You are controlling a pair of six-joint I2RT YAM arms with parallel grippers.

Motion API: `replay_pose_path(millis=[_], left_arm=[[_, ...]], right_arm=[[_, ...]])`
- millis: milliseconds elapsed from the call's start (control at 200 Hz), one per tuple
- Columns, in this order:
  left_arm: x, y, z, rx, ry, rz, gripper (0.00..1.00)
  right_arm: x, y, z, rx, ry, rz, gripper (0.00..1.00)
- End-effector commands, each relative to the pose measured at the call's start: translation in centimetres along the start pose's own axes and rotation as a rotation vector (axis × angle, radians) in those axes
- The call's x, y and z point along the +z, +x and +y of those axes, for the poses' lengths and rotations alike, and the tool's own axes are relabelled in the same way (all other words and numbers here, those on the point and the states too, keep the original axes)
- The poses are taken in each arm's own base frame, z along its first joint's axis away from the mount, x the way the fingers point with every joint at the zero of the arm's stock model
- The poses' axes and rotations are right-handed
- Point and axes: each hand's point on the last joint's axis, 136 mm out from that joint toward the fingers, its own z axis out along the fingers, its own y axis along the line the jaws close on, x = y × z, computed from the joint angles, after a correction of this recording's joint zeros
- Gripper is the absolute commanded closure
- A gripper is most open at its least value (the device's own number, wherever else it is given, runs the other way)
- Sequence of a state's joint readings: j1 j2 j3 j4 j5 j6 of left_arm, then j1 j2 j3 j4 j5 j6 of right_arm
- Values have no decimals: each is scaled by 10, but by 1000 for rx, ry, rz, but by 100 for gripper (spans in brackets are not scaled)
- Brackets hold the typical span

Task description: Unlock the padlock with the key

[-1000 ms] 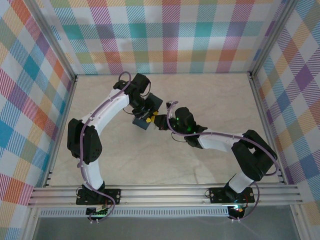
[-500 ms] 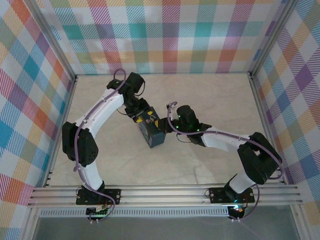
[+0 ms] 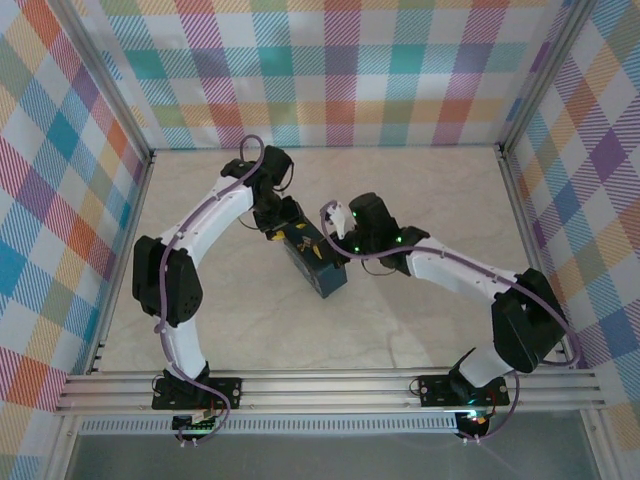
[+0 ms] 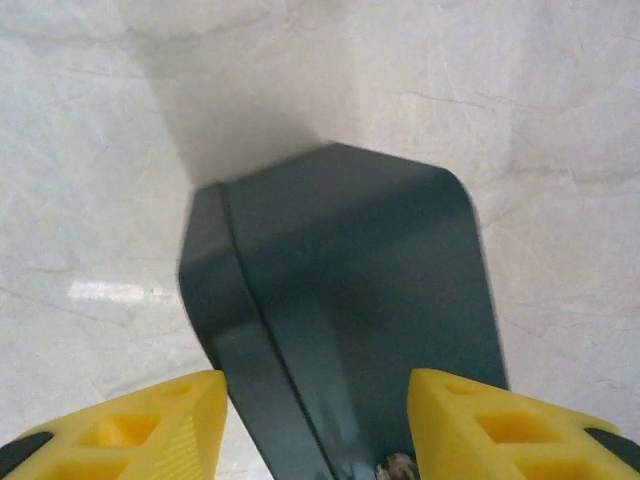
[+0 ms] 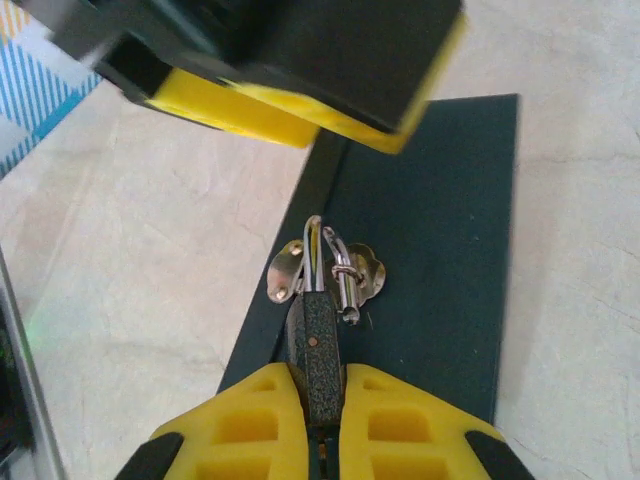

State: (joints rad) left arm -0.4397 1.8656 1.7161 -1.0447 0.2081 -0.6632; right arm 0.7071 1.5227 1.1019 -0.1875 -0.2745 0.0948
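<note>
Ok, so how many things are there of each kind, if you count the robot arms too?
Robot arms: 2, the left arm and the right arm
Dark blue box: 1
Padlock: 1, pinched in the right gripper
Total: 4

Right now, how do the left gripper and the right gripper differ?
The left gripper stands open, fingers apart over the dark tin; the right gripper is shut on the padlock. The left gripper holds nothing; the right gripper holds the lock. Both have yellow fingers.
</note>
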Motion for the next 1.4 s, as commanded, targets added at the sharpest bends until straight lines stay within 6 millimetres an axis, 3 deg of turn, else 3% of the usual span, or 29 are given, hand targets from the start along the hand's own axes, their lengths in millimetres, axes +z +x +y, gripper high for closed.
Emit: replay_pose_path(millis=[0,220,380,565,660,760,855,1240,1395], left_arm=[[13,-14,1,22,12,-28,50],[23,-11,5,10,9,-14,52],[31,-5,7,-8,16,13,54],[37,-1,9,-22,24,29,54],[36,-1,9,-21,24,27,55],[35,-2,8,-18,27,23,55],[35,-1,10,-20,22,28,55],[40,1,17,-22,-4,44,55],[41,0,17,-26,-4,47,56]], right_arm=[[-10,-16,16,-26,-132,35,100],[-11,-28,5,346,-283,-6,96],[-4,-24,-9,692,-410,-4,97],[10,-20,-20,898,-420,15,93],[17,-12,-26,969,-379,75,85],[18,-5,-29,950,-332,92,79],[14,-3,-29,898,-295,119,67],[-35,-25,-38,500,-51,85,51],[-44,-36,-27,260,6,48,49]])
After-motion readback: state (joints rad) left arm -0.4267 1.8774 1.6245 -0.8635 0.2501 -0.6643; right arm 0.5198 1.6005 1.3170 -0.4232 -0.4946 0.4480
